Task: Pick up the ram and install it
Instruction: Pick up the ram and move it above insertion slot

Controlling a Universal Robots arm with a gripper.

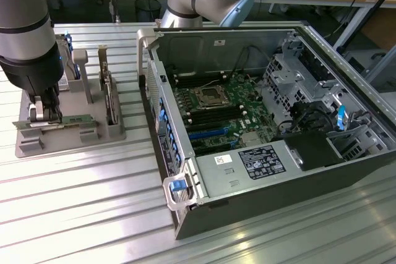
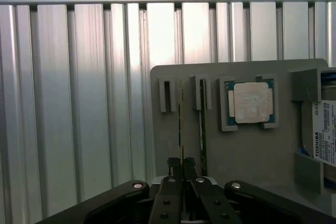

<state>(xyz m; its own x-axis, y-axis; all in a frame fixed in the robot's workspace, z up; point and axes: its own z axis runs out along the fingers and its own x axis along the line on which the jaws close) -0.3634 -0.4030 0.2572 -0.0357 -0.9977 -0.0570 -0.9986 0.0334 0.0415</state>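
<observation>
Here the gripper [image 1: 46, 115] is down at the grey parts tray [image 1: 37, 143], which sits on the ribbed metal table [image 1: 80, 202]. Its jaws are drawn narrow around the ram [image 1: 68, 120]. In the exterior view the ram is a thin green stick with a pale label. It lies lengthwise along the tray's near edge and reaches out from the gripper toward the exterior view's right.

In the wrist view the ram [image 2: 181, 124] is seen edge-on as a slim line running straight away from the gripper [image 2: 181, 163]. The two dark fingers [image 2: 172, 169] stand close on either side of it. They appear to clamp it, though the contact itself is hard to make out. Whether the stick sits in its slot or is raised a little cannot be told.

Just beside the held stick, parallel to it and apart from it, a second thin board [image 2: 202, 114] stands in the next slot of the tray [image 2: 252, 156]. Farther out to that same side a square silver processor [image 2: 252, 102] rests in its own recess. Beyond that is a hard drive [image 2: 325, 135] with a white label.

Well apart from the gripper, toward the exterior view's right, the open computer case [image 1: 161, 128] lies on the table. Its motherboard [image 1: 216, 103] faces up.
</observation>
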